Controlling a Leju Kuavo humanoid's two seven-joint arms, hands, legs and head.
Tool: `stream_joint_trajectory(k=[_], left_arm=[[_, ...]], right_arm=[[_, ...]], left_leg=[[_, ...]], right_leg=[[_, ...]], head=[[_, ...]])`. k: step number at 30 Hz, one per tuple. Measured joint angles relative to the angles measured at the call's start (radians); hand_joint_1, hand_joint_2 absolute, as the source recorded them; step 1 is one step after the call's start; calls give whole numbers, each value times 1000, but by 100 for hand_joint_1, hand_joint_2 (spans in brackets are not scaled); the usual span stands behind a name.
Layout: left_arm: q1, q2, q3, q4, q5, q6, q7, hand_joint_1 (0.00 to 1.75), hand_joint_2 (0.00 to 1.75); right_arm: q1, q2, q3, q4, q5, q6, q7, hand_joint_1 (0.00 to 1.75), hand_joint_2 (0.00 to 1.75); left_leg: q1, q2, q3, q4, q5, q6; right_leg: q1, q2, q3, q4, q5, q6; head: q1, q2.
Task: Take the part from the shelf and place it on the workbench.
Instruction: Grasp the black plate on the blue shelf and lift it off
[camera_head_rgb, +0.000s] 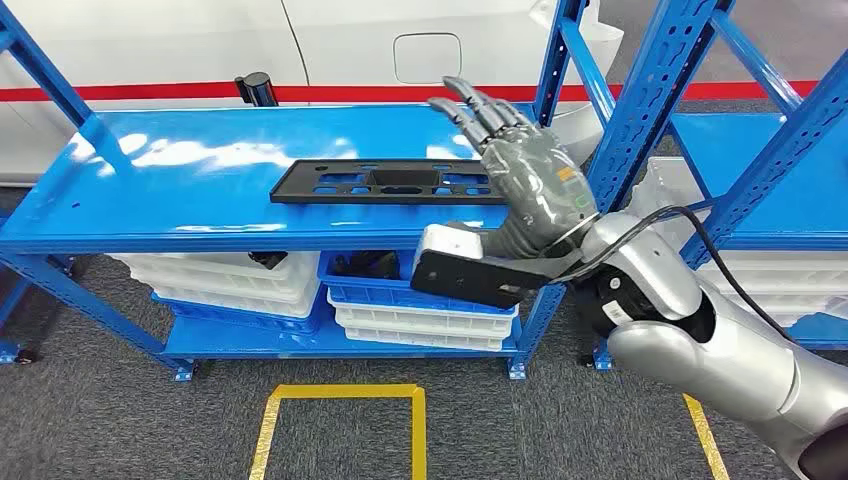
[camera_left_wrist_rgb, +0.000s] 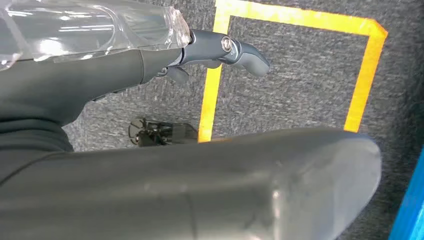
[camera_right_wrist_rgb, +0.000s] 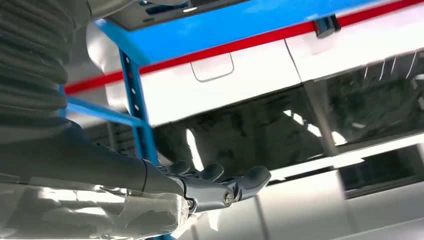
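Two blue shelves show in the head view, the left one's top board carrying the part (camera_head_rgb: 392, 182), a flat black perforated panel lying with its long axis running left to right along the board, parallel to the front edge. Beside the panel's right end, the right hand (camera_head_rgb: 525, 170) is raised above the board, palm turned toward the part and fingers (camera_head_rgb: 478, 105) spread wide, holding nothing; the part lies just to the left of and below those fingers, apparently not touched. Judging from these positions, the right hand is much the nearer, and the coming move looks to turn on bringing the fingers down and leftward over the panel's near right end. Far lower, the left hand (camera_left_wrist_rgb: 220, 50) hangs over grey carpet marked with yellow tape (camera_left_wrist_rgb: 210, 85); its fingers appear loosely extended and empty, though their full spread cannot be told. White and blue bins (camera_head_rgb: 420, 310) sit on the shelf's lower level.
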Motion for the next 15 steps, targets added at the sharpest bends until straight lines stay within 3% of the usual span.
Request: stream_joint_trajectory(k=[3, 5, 7, 8, 9, 11, 13, 15], left_arm=[[-2, -5, -9, 0, 2, 0, 1, 0, 0], [-5, -9, -18, 1, 5, 1, 4, 0, 0], [-7, -13, -27, 2, 8, 2, 7, 0, 0], [-7, -15, -31, 3, 10, 2, 9, 0, 0], [-7, -18, -36, 4, 12, 2, 10, 0, 0], [-8, -21, -47, 6, 16, 1, 11, 0, 0], [-10, -22, -59, 7, 22, 1, 10, 0, 0], [-12, -25, -71, 8, 26, -3, 8, 0, 0]], right_arm=[[-21, 16, 28, 1, 51, 32, -7, 0, 175], [-35, 35, 61, 4, 92, 69, -11, 0, 87], [-37, 51, 89, 11, 118, 104, -13, 0, 0], [-38, 59, 101, 16, 127, 119, -14, 0, 0], [-43, 69, 113, 22, 133, 134, -15, 0, 0], [-59, 86, 140, 38, 128, 161, -15, 0, 0], [-71, 105, 164, 56, 94, 176, -10, 0, 0], [-74, 122, 184, 76, 49, 176, 0, 0, 0]], left_leg=[[12, 1, 23, -34, 19, 4], [20, 2, 30, -46, 25, 5], [26, 1, 30, -45, 23, 2], [31, -1, 31, -43, 21, -2], [36, -4, 33, -40, 16, -9], [43, -8, 33, -27, 2, -30], [44, -9, 27, -16, -10, -50], [46, -9, 24, -18, -10, -63]], right_leg=[[2, 3, -25, 54, -32, 4], [-2, 5, -92, 181, -85, 11], [-11, 5, -157, 287, -107, 21], [-17, 5, -167, 290, -90, 26], [-23, 5, -156, 251, -54, 32], [-32, 7, -97, 106, 25, 43], [-32, 12, -62, 22, 51, 37], [-26, 14, -66, 18, 44, 17]], head=[[2, 0], [4, 0], [5, 0], [6, 0], [6, 0], [6, 0], [6, 0], [3, 0]])
